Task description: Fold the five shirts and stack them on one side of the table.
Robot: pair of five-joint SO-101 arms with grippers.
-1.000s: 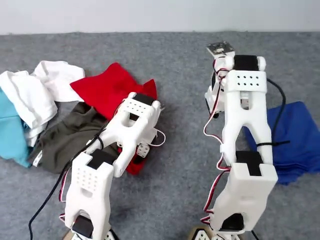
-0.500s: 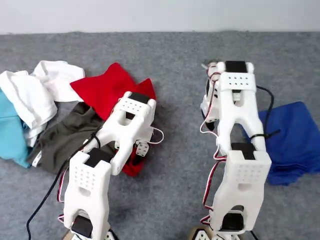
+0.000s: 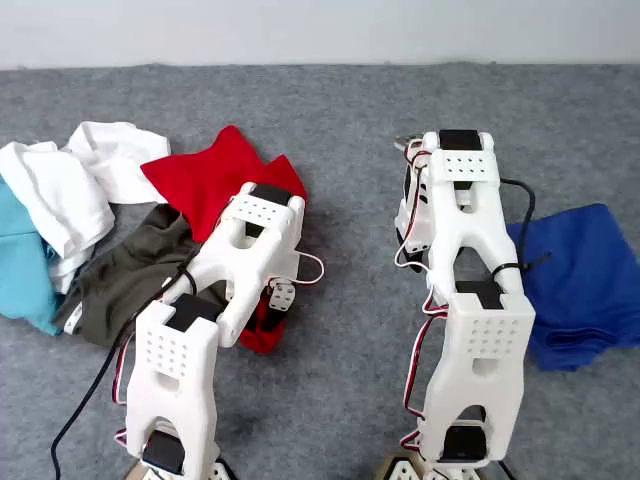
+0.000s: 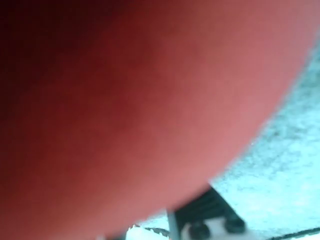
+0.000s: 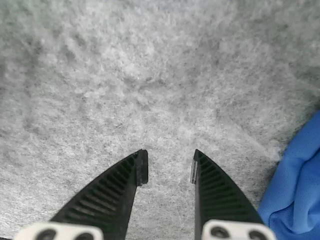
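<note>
The left gripper (image 3: 272,305), its grip impossible to tell, should spread the red shirt (image 3: 215,175) flat first; the right gripper (image 5: 167,170) hangs half-open, empty.

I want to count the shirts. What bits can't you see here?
- Red shirt: the left arm covers its near part in the high view; blurred against the lens in the left wrist view.
- Teal shirt: cut off by the high view's left edge, partly under the white shirt.
- Blue shirt: the high view's right edge cuts it; the right arm hides one side.
</note>
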